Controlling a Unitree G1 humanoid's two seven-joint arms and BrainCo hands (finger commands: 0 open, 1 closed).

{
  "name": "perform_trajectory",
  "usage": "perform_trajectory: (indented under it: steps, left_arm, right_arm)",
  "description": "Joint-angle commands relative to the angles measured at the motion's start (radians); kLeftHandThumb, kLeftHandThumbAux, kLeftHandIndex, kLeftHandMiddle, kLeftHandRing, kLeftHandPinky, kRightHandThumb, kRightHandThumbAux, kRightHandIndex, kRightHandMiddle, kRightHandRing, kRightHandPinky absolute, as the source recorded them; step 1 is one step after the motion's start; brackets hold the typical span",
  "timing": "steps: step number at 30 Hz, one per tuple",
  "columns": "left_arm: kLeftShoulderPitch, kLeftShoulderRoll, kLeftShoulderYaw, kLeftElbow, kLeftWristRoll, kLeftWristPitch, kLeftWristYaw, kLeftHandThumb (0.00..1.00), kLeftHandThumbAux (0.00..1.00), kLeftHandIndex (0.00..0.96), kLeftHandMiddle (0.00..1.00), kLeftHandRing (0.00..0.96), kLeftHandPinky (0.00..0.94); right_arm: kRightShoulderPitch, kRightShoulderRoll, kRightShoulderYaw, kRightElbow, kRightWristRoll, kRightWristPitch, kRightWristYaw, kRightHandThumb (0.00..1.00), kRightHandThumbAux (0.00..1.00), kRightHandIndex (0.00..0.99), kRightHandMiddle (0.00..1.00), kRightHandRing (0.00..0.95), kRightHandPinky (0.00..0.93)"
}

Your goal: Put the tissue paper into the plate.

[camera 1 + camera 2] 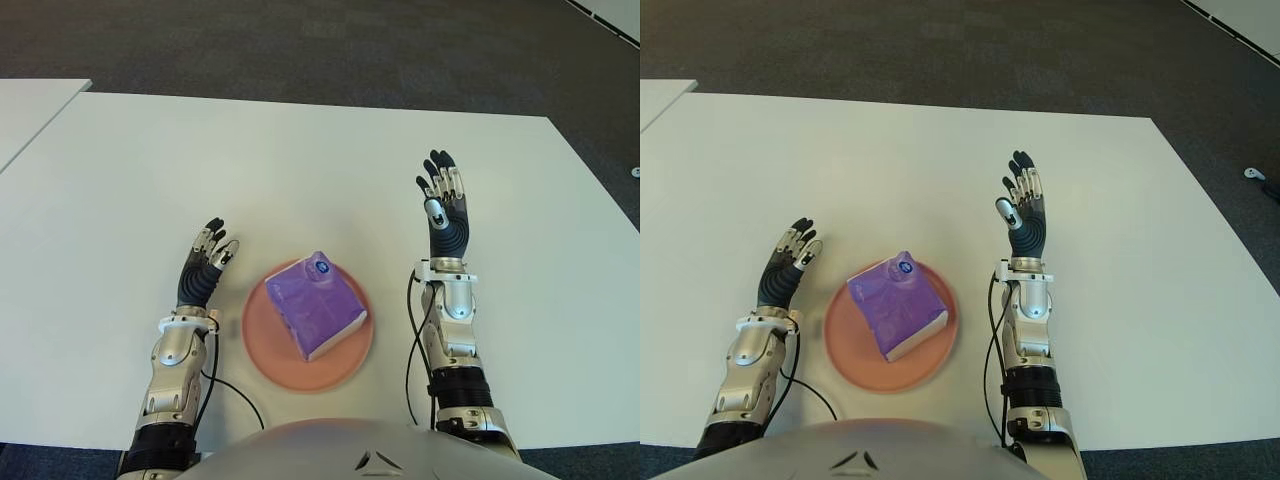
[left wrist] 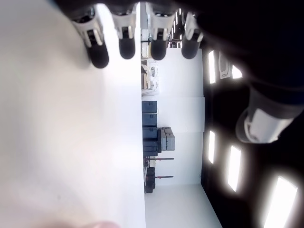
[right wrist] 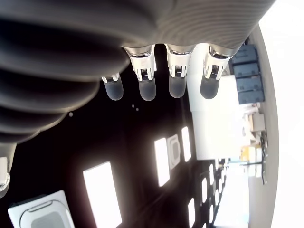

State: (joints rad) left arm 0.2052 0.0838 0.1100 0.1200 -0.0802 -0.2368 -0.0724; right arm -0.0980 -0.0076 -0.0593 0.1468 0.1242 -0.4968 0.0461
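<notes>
The purple tissue paper pack [image 1: 314, 303] lies in the pink plate [image 1: 262, 349] on the white counter [image 1: 300, 170]. The left hand [image 1: 204, 267] and right hand [image 1: 444, 207] flank it, fingers apart, empty.

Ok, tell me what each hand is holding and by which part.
Nothing is held. The left hand and right hand are both open and empty, either side of the plate, where the tissue pack already lies.

Paired head cameras look down on the table [image 1: 300, 160]; wrist cameras face outstretched fingers [image 2: 127, 45].
</notes>
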Motion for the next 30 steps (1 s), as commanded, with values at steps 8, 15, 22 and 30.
perform_trajectory:
  steps: [8, 15, 22, 30]
  left_arm:
    - [0.020, -0.004, -0.001, 0.020, 0.002, 0.029, 0.000, 0.000, 0.519, 0.000, 0.000, 0.000, 0.000]
    - [0.022, -0.004, -0.003, 0.015, 0.002, 0.026, -0.003, 0.000, 0.519, 0.000, 0.000, 0.000, 0.000]
    - [0.023, -0.003, -0.003, 0.012, 0.001, 0.028, -0.005, 0.000, 0.518, 0.000, 0.000, 0.000, 0.000]
    - [0.022, 0.000, -0.003, 0.008, -0.002, 0.037, -0.009, 0.000, 0.517, 0.000, 0.000, 0.000, 0.000]
  right_arm:
    - [0.013, 0.011, -0.005, -0.006, 0.001, 0.009, 0.006, 0.000, 0.452, 0.000, 0.000, 0.000, 0.000]
    - [0.015, 0.012, -0.006, -0.010, 0.000, 0.010, 0.007, 0.000, 0.452, 0.000, 0.000, 0.000, 0.000]
    - [0.016, 0.014, -0.005, -0.012, -0.002, 0.011, 0.006, 0.000, 0.452, 0.000, 0.000, 0.000, 0.000]
    - [0.015, 0.017, -0.004, -0.013, -0.005, 0.012, 0.004, 0.000, 0.452, 0.000, 0.000, 0.000, 0.000]
